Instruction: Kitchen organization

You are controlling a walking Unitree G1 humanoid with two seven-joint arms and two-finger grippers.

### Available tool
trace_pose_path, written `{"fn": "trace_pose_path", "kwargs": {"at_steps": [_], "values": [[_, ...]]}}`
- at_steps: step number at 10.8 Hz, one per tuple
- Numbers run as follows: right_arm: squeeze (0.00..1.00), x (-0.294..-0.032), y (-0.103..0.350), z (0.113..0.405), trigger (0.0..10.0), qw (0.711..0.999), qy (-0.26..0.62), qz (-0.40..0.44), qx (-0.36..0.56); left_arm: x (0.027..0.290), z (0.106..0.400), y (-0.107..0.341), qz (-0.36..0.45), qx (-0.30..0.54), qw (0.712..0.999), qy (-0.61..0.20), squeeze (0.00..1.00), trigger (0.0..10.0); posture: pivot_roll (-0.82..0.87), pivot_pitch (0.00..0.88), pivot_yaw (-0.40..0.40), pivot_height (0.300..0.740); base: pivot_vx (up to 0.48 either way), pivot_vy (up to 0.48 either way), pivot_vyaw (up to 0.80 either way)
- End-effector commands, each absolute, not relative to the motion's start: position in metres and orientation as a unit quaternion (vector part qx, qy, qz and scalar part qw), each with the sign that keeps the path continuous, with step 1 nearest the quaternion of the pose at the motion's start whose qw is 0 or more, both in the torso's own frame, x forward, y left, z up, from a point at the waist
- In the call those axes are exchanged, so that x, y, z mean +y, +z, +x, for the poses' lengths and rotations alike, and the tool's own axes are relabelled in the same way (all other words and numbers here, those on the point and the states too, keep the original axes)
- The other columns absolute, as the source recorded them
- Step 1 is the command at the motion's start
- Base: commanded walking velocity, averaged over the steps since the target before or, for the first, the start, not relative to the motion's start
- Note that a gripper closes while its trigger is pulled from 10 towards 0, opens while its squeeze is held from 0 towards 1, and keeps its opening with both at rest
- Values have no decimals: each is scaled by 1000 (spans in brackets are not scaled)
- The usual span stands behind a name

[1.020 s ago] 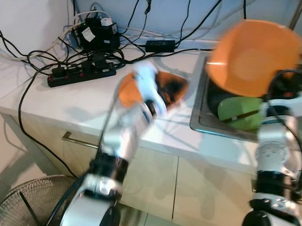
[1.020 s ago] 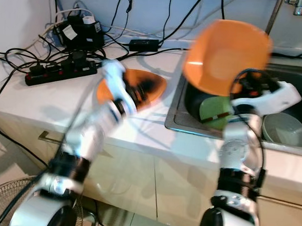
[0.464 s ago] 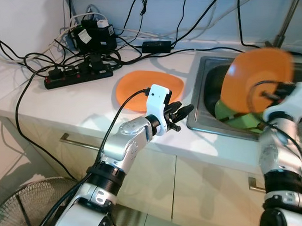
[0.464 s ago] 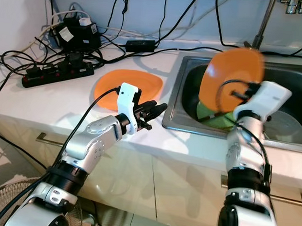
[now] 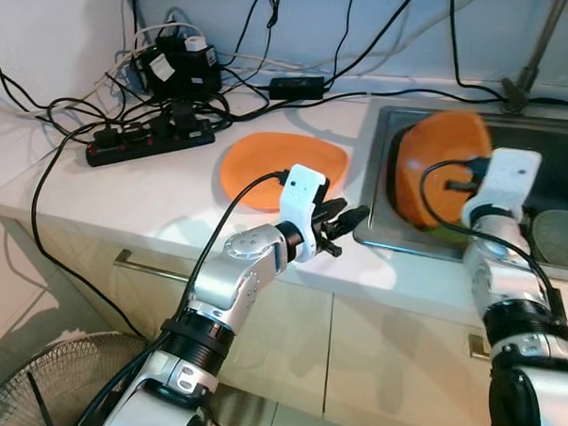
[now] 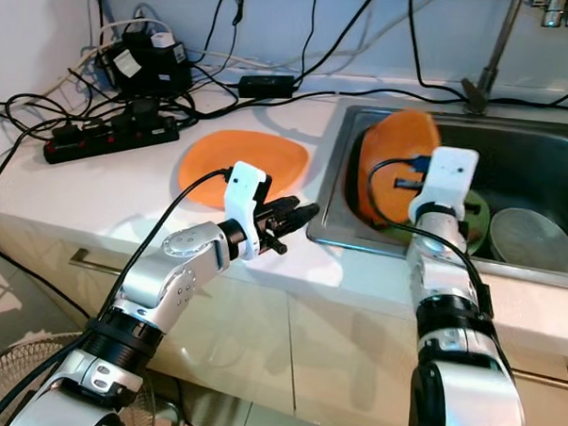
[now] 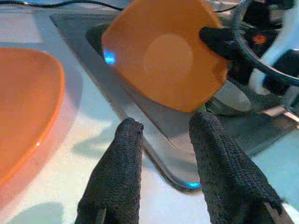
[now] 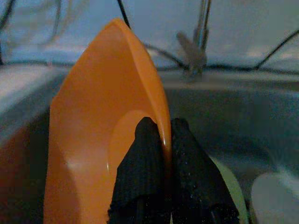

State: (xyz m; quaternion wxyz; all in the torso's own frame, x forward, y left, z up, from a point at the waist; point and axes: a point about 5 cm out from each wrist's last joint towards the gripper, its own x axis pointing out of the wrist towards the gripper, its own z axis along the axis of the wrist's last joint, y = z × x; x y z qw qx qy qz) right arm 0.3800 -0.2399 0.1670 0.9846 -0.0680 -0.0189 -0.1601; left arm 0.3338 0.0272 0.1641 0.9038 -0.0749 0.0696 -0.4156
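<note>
Right gripper (image 8: pixel 161 154): jaws clamped on the rim of an orange plastic plate (image 6: pixel 392 166), one black finger on each face, the plate held on edge and tilted inside the stainless steel sink (image 6: pixel 541 153). The held plate stands at the sink's left end, above a green plate (image 6: pixel 474 221) that lies in the basin; a grey round dish (image 6: pixel 528 238) lies flat in the basin to the right of the green one. Chrome tap (image 6: pixel 489 62) rises behind the sink. Left gripper (image 7: pixel 163 161): jaws apart and holding nothing, fingertips over the white bench (image 5: pixel 153 198) near its front edge, just beside the sink's left rim and pointing toward it. A second orange plastic plate (image 5: pixel 277 161) lies flat on the bench behind the left gripper, between the sink and a black power strip (image 5: pixel 151 136). Black cables (image 5: pixel 62 109) and a black adapter block (image 5: pixel 182 62) lie tangled at the bench's rear left corner. A wire fan guard (image 5: pixel 41 382) stands on the floor at lower left, in front of the cabinet doors.
</note>
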Motion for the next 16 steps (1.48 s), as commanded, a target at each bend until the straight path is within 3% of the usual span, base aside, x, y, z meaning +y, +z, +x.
{"fn": "trace_pose_path", "kwargs": {"at_steps": [1, 7, 8, 9, 10, 11, 12, 14, 16], "values": [[0, -235, 179, 386, 10000, 984, -153, -81, -31, 29, 332, 164, -63, 70, 902, -421, 0, 10000, 39, 0, 127, 740, 0, 0, 0], [0, -223, 157, 391, 10000, 987, -120, -95, 47, 24, 326, 163, -48, 74, 897, -434, 0, 10000, 41, 0, 121, 740, 0, 0, 0], [365, -220, 156, 392, 10000, 988, -112, -92, 53, 23, 326, 162, -47, 74, 896, -436, 0, 10000, 41, 0, 117, 740, 0, 0, 0], [1000, -218, 155, 393, 10000, 989, -105, -91, 55, 23, 325, 162, -46, 74, 896, -436, 0, 10000, 42, 0, 115, 740, 0, 0, 0], [988, -216, 155, 393, 10000, 989, -103, -90, 56, 22, 325, 162, -46, 74, 895, -437, 0, 10000, 42, 0, 113, 740, 0, 0, 0], [722, -215, 155, 394, 10000, 989, -102, -91, 56, 22, 325, 162, -46, 74, 895, -438, 0, 10000, 42, 0, 113, 740, 0, 0, 0], [0, -215, 156, 394, 10000, 989, -101, -92, 55, 22, 325, 161, -46, 74, 895, -438, 0, 10000, 42, 0, 112, 740, 0, 0, 0], [0, -213, 159, 395, 10000, 990, -97, -89, 43, 21, 325, 161, -46, 73, 895, -438, 0, 10000, 40, 0, 112, 740, 0, 0, 0], [0, -201, 181, 398, 10000, 995, -66, -59, -35, 24, 329, 169, -54, 37, 907, -416, 0, 10000, 37, 0, 114, 740, 0, 0, 0]]}}
